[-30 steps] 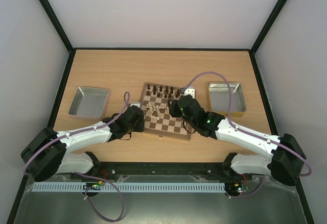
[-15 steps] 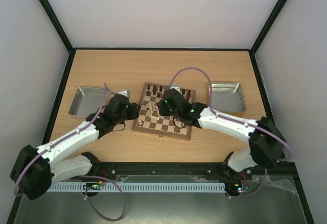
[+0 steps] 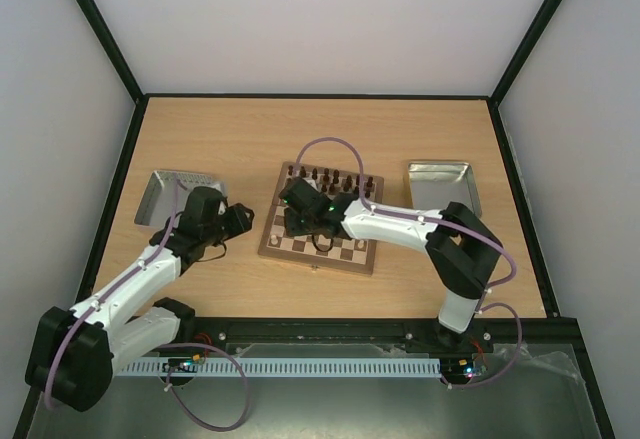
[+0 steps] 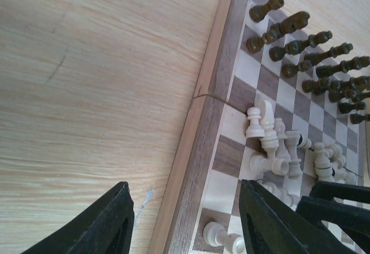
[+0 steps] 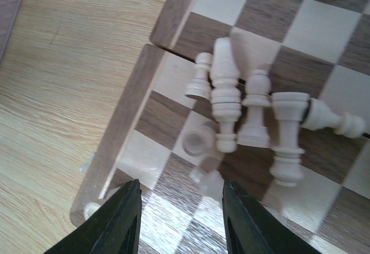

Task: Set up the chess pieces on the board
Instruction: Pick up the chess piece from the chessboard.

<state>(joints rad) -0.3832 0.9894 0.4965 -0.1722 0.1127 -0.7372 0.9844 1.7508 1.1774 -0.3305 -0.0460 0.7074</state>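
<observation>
The board [image 3: 345,254] lies mid-table. Dark brown chess pieces [image 3: 330,176] stand along its far rows and also show in the left wrist view [image 4: 306,43]. Cream chess pieces [image 5: 243,103] crowd the board's left side, some standing, some lying; they also show in the left wrist view [image 4: 272,144]. My right gripper [image 3: 290,217] is open and empty, low over the board's left edge; a lying cream piece [image 5: 202,141] sits just ahead of its gap [image 5: 180,208]. My left gripper [image 3: 243,217] is open and empty, over the bare table just left of the board. A cream pawn [image 4: 222,236] lies on the board beyond its fingers [image 4: 185,219].
A grey metal tray [image 3: 165,187] sits left of the board, partly covered by my left arm. A second grey tray [image 3: 443,191] sits to the right. Bare wooden table [image 4: 87,92] lies left of the board. The right arm spans the board's near half.
My left arm has pulled back to the left, off the board toward the left tray. My right gripper has swept left across the board to its left edge.
</observation>
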